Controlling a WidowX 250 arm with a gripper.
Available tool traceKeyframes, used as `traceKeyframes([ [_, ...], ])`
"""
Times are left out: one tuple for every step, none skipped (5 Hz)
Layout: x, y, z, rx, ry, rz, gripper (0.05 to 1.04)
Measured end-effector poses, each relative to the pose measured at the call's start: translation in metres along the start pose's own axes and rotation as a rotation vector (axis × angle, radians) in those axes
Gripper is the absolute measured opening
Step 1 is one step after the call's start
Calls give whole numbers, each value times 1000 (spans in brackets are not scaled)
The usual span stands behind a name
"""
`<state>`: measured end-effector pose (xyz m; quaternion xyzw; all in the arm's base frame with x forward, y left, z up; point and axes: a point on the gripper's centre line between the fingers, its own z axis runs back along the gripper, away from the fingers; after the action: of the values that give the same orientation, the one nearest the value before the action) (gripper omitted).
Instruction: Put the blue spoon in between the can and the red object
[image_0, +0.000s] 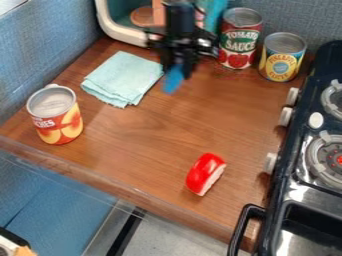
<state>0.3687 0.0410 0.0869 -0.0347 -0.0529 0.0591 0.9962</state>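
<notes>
The bench (143, 132) has a brown wood-grain top with a clear strip along its near edge. Blue textured panels (43, 47) border it at the left and at the far side. A black stove (292, 160) adjoins on the right, with round burners and pale control knobs (285, 116) facing the bench. A black handle (247, 220) projects at the near right.

The black gripper (179, 61) is located at the far middle of the bench, pointing down, in front of a white-rimmed box (120, 32). Its state is loaded: it grasps the blue spoon (173, 79), which hangs below it, just right of a folded pale aqua cloth (123, 79). Contact between the spoon and the bench cannot be determined from where I stand.

The can with orange fruit on its label (56, 115) stands upright at the left, nearer than the cloth. The red object (204, 172), with a white face on its right side, rests at the near right, well apart from that can. The spoon is on the far side of the space between these two. At the far right, a red-labelled can (239, 40) and a yellow-labelled can (282, 57) stand upright, side by side.
</notes>
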Motion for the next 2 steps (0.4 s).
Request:
traceKeyframes([
  [-30, 54, 32, -38, -39, 25, 420],
  [-62, 94, 39, -46, -32, -3, 419],
])
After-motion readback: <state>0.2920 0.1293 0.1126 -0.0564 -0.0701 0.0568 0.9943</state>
